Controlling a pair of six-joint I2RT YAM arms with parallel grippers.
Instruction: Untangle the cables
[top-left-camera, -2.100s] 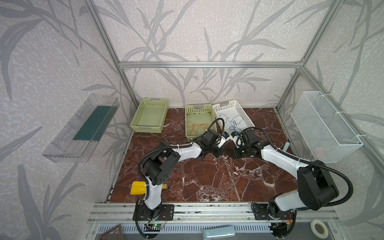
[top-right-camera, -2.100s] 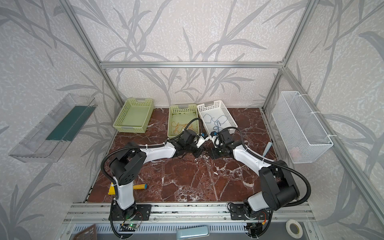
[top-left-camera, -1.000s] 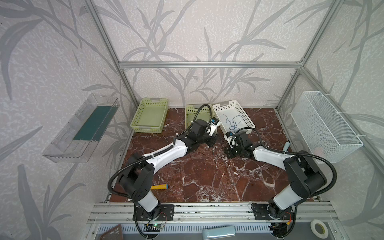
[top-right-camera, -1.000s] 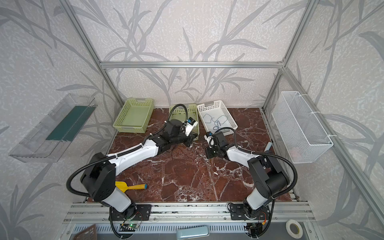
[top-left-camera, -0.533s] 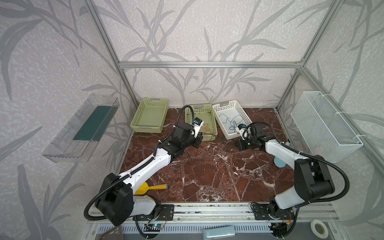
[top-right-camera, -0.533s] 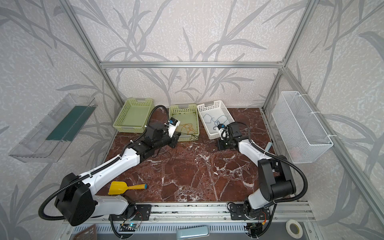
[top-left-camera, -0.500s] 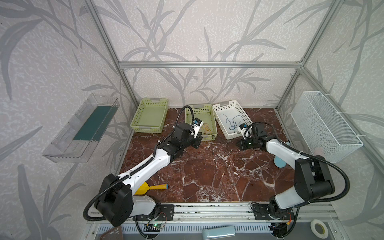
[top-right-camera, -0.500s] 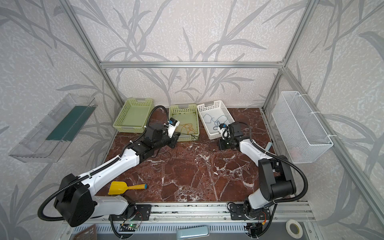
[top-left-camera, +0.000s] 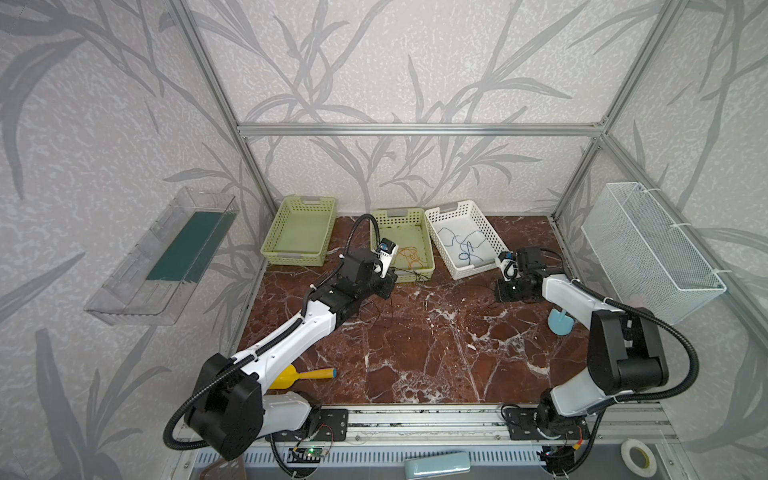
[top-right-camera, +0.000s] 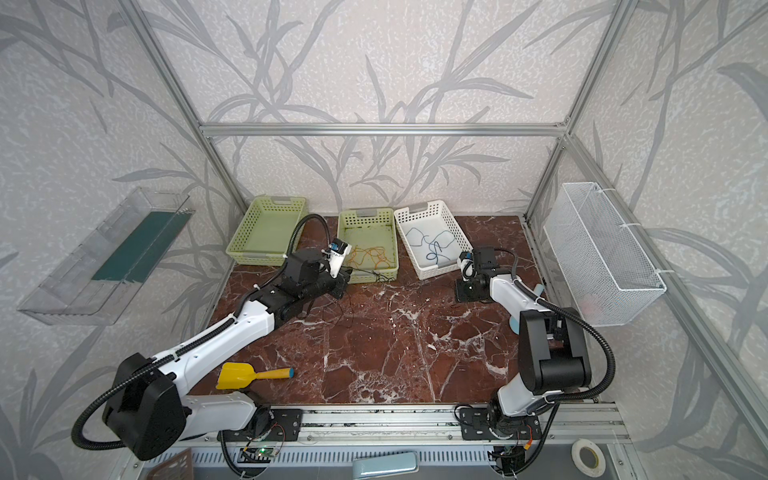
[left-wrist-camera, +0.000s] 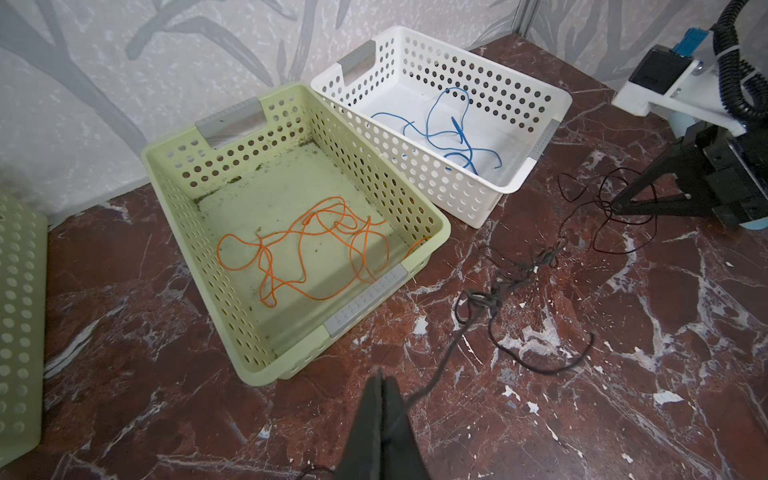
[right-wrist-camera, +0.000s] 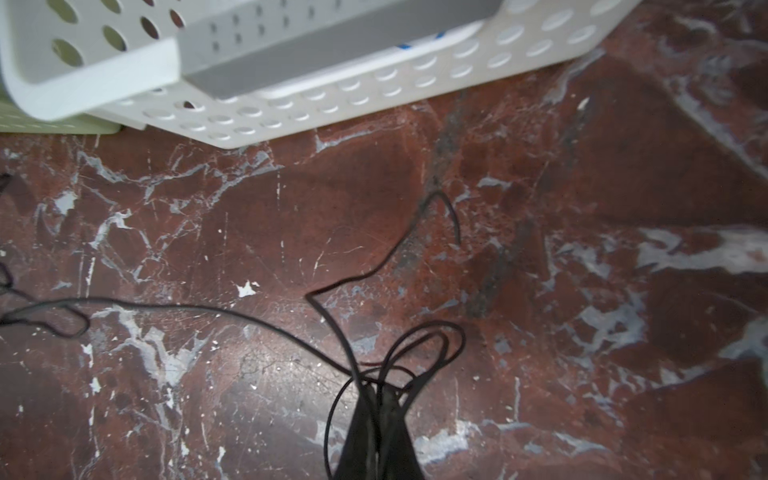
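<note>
One red marble tabletop (top-left-camera: 436, 353), bearing the baskets. One pale green perforated plastic basket (left-wrist-camera: 353, 153), holding a loose orange cable (left-wrist-camera: 307, 249). One white perforated plastic basket (left-wrist-camera: 415, 166), holding a blue cable (left-wrist-camera: 453, 133). Several dark thin cables (left-wrist-camera: 511, 278), knotted in the air before the baskets, between the arms. Two tools: left gripper (left-wrist-camera: 379, 374) and right gripper (right-wrist-camera: 376, 388), each apparently clamped on a dark strand. Handling: draw apart slowly and low, easing if the knot tightens. Left wrist view shows the knot plainly; right wrist view shows mainly loops at its tips.
</note>
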